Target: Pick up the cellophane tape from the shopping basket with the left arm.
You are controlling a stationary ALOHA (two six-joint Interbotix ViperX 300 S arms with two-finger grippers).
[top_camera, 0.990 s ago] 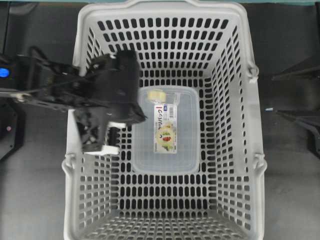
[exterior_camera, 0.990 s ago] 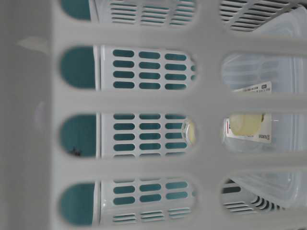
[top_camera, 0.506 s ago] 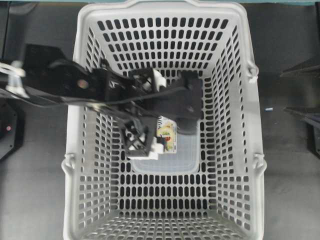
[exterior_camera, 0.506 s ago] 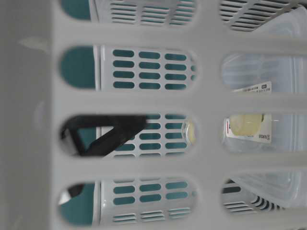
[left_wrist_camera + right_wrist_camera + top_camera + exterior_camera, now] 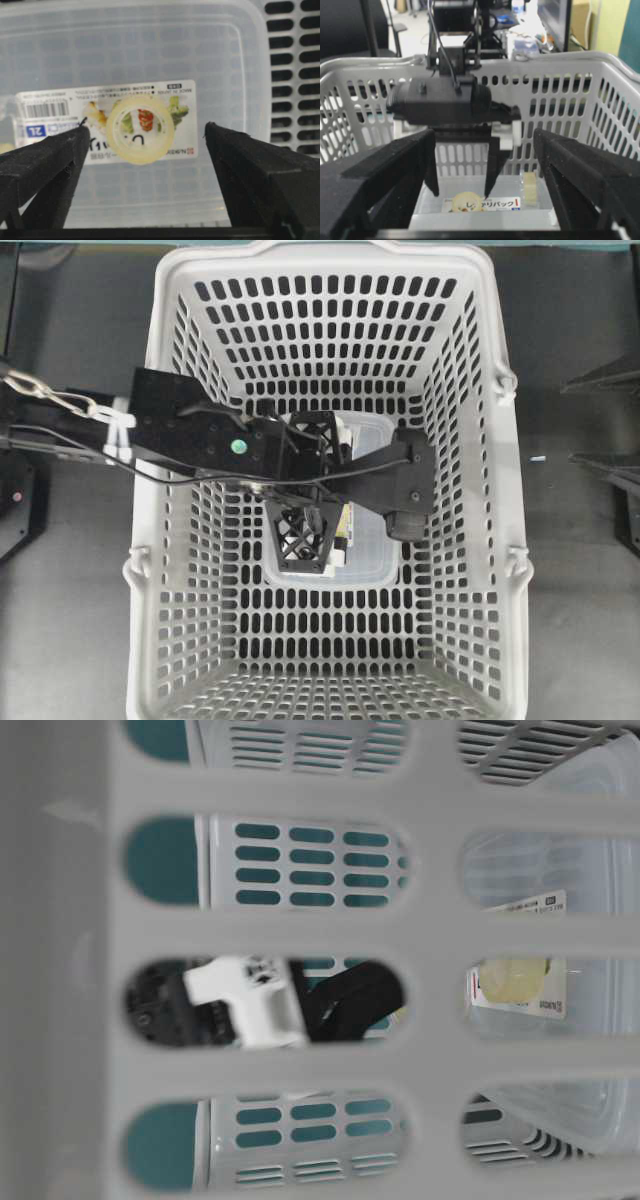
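Filling most of the overhead view, the grey shopping basket (image 5: 330, 480), inside it a clear food container (image 5: 372, 550) on the floor, above that container the left arm (image 5: 190, 435), its gripper (image 5: 145, 145) spread wide and empty, the cellophane tape (image 5: 140, 130) lying on the container's label between the fingers (image 5: 45, 165), the right gripper (image 5: 485, 175) outside the basket, also wide apart.

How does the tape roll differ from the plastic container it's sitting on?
The cellophane tape is a small pale-yellow ring; the food container is a large clear rectangle. The tape is plain, while the container carries a printed label. The tape lies flat on the container's lid. Both are see-through plastic.
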